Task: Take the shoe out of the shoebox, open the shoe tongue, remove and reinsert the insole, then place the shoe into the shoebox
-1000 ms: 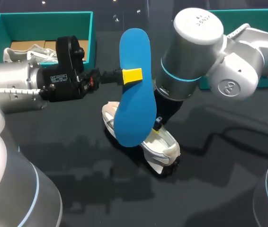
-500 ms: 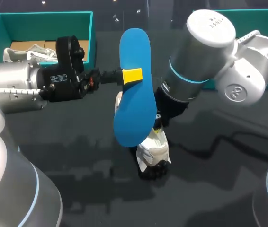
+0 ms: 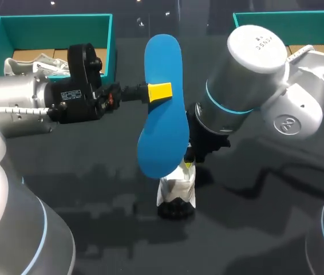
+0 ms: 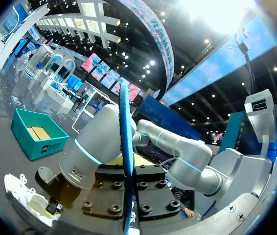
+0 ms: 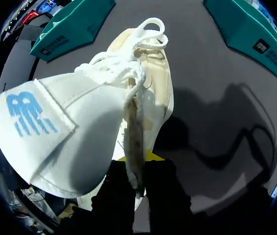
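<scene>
Clamping a blue insole [image 3: 163,109] in its upper third with the left gripper [image 3: 157,91], fingers pressed onto both faces, one yellow tip lying flat against the blue. Presenting as a smooth, matte sheet, elongated with rounded ends, hanging near-vertical at the centre of the head view. Appearing edge-on in the left wrist view, as a thin blue line between the fingers.

Pinching a white shoe [image 3: 176,189] with the right gripper [image 5: 137,169], fingers closed on a thin edge of the upper. Held roughly level at the lower centre of the head view, over the dark matte table [image 3: 93,229], outside both boxes. Showing smooth white panels, cream lining, looped white laces and a blue logo patch in the right wrist view.

Occupying the upper corners: a left shoebox [image 3: 53,23] and a right shoebox [image 3: 265,17], teal, rigid, straight-walled. Holding a second white shoe [image 3: 30,63] in the left one, partly hidden by the left arm [image 3: 19,103]. Concealing most of the right fingers behind the insole in the head view.
</scene>
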Tool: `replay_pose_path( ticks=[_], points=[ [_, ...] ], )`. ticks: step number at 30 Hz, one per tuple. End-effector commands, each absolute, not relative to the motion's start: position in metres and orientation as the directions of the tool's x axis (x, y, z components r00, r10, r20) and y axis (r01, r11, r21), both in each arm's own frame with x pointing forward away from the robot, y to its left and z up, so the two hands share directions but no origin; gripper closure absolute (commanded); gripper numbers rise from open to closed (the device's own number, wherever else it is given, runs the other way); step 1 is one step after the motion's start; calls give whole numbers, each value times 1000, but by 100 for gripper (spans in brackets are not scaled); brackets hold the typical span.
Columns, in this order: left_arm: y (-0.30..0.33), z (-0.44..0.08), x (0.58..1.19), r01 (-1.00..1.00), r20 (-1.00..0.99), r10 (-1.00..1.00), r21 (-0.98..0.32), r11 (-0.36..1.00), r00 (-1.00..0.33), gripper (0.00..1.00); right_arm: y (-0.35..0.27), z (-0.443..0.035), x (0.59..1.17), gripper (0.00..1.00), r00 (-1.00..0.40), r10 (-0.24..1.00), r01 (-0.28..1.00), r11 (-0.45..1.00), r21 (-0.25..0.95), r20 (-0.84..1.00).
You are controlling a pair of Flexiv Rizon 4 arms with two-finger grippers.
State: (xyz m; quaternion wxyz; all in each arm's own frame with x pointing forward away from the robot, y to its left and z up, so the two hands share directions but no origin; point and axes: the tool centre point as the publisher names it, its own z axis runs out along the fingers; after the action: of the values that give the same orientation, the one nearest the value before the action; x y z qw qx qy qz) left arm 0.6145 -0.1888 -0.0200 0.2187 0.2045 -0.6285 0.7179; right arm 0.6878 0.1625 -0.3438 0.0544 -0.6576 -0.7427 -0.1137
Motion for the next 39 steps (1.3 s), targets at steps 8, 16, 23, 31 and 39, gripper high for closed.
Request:
replay_pose_path(
  ticks=[8,16,23,31,39],
  points=[
    [-191,-21,615,-571,568,58,-813,-116,-821,100,160,-362,694,100,-131,959,990,114,82,251],
    [-191,-21,615,-571,568,58,-813,-116,-821,100,161,-370,698,100,-136,961,989,119,85,240],
    [-191,-21,615,-571,568,58,-813,-116,-821,100,161,-378,700,100,-131,962,990,114,83,241],
    [-191,-21,615,-571,568,58,-813,-116,-821,100,160,-385,700,100,-112,965,993,97,74,238],
    [-191,-21,615,-571,568,58,-813,-116,-821,100,160,-388,698,100,-101,964,994,87,68,247]
  ],
)
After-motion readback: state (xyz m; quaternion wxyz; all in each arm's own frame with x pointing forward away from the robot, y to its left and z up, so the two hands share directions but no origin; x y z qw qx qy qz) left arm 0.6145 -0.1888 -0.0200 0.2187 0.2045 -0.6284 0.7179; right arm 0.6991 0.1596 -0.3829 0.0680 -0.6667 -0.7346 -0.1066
